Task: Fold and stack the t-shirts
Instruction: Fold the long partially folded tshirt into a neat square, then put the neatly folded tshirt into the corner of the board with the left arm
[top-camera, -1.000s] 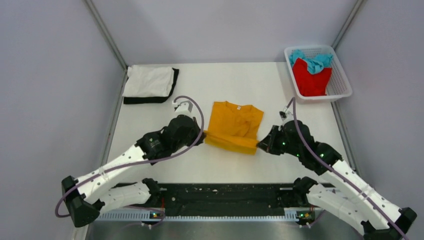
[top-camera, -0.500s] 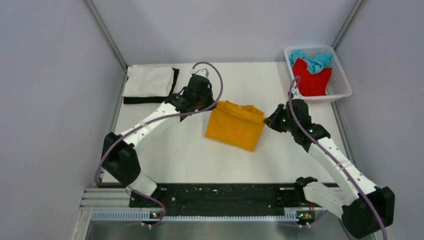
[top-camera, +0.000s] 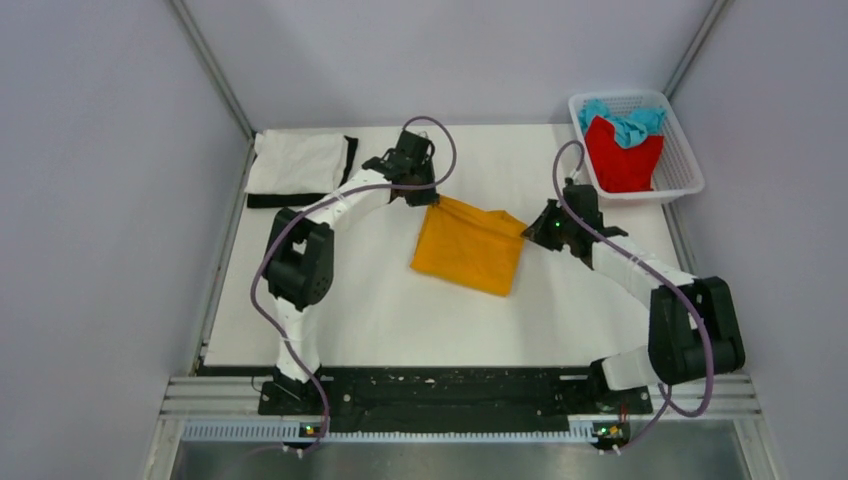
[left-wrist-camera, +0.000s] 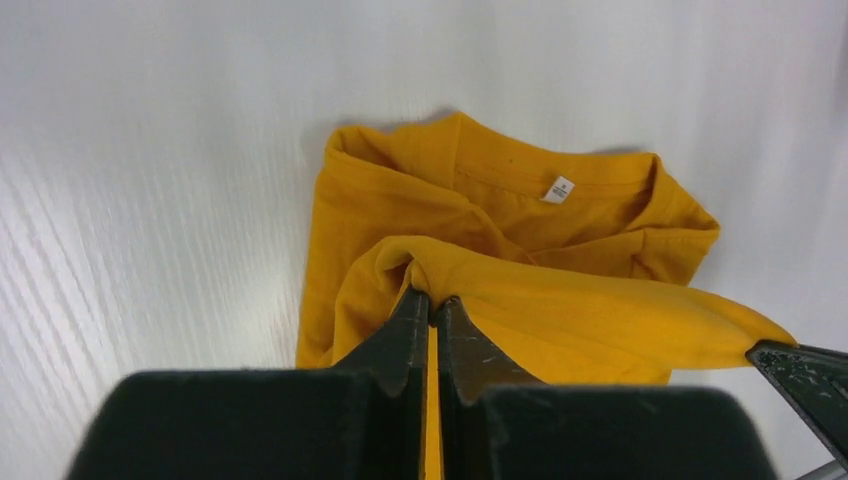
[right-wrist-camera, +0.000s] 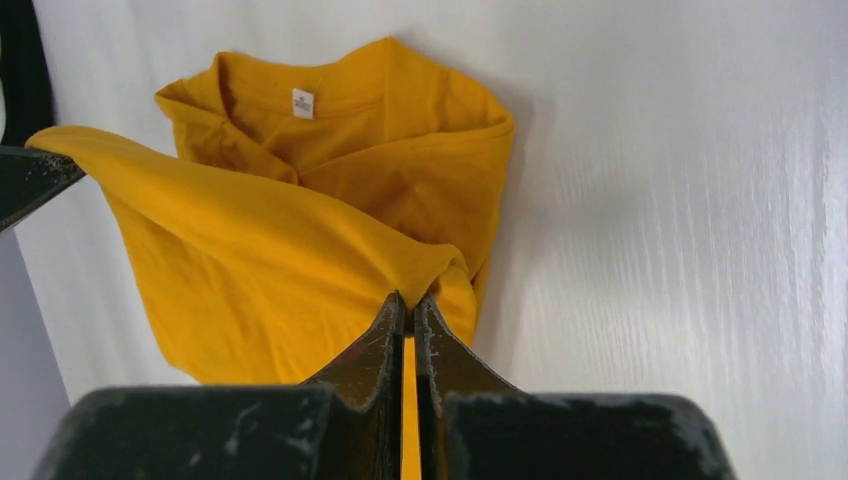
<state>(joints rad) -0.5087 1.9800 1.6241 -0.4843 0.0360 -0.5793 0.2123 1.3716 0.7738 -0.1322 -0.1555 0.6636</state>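
Shirt: orange-yellow t-shirt (top-camera: 470, 250), folded over, middle of surface (top-camera: 330, 310).
Left jaws: pinching its 11 o'clock corner.
Right jaws: pinching its 2 o'clock corner.

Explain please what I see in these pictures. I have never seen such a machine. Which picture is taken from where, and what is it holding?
These are two robot arms bolted at the near edge of a white table. The wide picture comes from a fixed camera above and behind them. The two close pictures come from cameras on the wrists, so each shows its own hand at the bottom. The left hand and the right hand are each shut on the orange-yellow shirt, holding one edge up over the part with the collar label. At the far left, a folded white shirt lies on a black shirt. At the far right, a white basket holds a red shirt and a teal shirt.
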